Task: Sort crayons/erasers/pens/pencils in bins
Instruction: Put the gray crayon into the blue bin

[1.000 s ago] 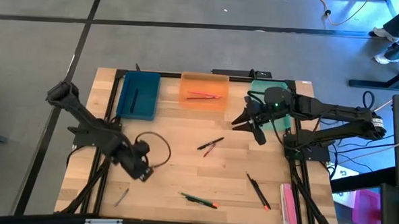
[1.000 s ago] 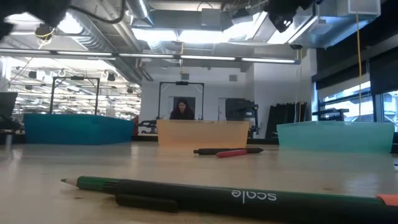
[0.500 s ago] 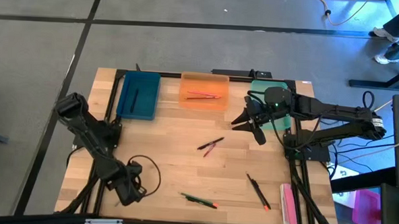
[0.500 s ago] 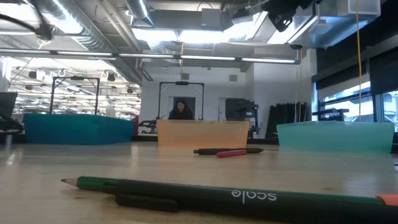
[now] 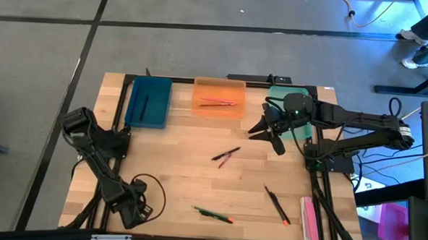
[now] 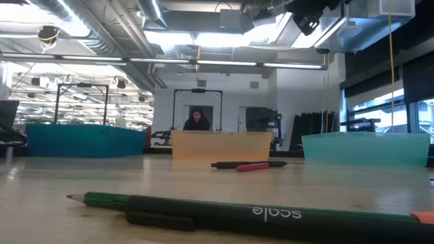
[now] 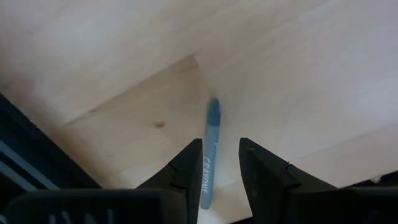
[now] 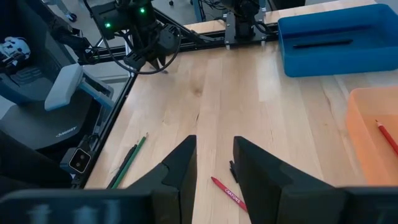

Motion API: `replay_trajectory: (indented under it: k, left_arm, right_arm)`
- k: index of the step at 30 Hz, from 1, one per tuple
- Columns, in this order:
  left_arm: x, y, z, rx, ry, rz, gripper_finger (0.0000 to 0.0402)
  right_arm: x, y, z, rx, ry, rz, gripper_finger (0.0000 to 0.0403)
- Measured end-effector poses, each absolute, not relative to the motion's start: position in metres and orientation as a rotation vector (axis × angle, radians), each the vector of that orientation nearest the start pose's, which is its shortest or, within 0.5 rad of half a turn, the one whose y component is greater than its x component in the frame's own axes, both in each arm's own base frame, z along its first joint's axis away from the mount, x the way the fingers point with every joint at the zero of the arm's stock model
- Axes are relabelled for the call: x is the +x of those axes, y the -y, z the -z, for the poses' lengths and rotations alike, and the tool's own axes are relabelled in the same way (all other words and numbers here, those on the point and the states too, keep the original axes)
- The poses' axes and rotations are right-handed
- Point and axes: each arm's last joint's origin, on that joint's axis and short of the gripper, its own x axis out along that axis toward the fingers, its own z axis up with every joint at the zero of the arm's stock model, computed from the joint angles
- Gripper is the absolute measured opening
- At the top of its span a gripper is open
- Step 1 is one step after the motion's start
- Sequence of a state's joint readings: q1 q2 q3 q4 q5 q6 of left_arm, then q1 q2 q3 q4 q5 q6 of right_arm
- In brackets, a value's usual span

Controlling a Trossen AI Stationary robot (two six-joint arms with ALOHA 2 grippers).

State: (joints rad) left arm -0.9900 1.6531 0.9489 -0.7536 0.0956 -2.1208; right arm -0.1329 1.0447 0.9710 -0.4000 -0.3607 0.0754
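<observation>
At the lower left of the high view the left gripper (image 5: 132,212) hangs low over the table's near corner, and its wrist view shows the fingers (image 7: 186,171) spread with a grey-blue crayon (image 7: 210,149) lying flat on the wood between them, not yet pinched; so the step in hand looks like the pick-up of this stray stick. The next move calls for a short drop straight down and a squeeze across the crayon's width, then a lift and carry to whichever bin suits it. Up the table's far edge stand the blue bin (image 5: 135,114) with one dark stick inside, the orange bin (image 5: 200,108) with red sticks, and the green bin (image 5: 279,90), partly hidden under the right arm. In the middle lie a black pen and red crayon (image 5: 225,156) crossed together, a green pencil (image 5: 213,215) lower down, and a dark stick (image 5: 276,204) toward the lower right. The right gripper (image 5: 273,137) waits just beside the green bin, fingers apart and holding nothing.
</observation>
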Motion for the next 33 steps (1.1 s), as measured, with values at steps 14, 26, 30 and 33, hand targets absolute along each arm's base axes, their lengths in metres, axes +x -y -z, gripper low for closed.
replay_trajectory:
  k: [14,26,30,33]
  left_arm:
    - [0.151,0.238,-0.142,-0.930,-1.479,-0.833,0.0097]
    - [0.153,0.241,-0.134,-0.927,-1.485,-0.839,0.0072]
    - [0.154,0.242,-0.133,-0.929,-1.484,-0.837,0.0030]
    - [0.154,0.242,-0.133,-0.929,-1.484,-0.838,0.0007]
  right_arm:
    - [0.220,0.019,-0.330,0.189,-0.469,-0.206,0.0110]
    - [0.220,0.019,-0.330,0.189,-0.470,-0.206,0.0110]
    - [0.220,0.019,-0.330,0.188,-0.470,-0.206,0.0110]
    - [0.220,0.019,-0.330,0.188,-0.470,-0.206,0.0110]
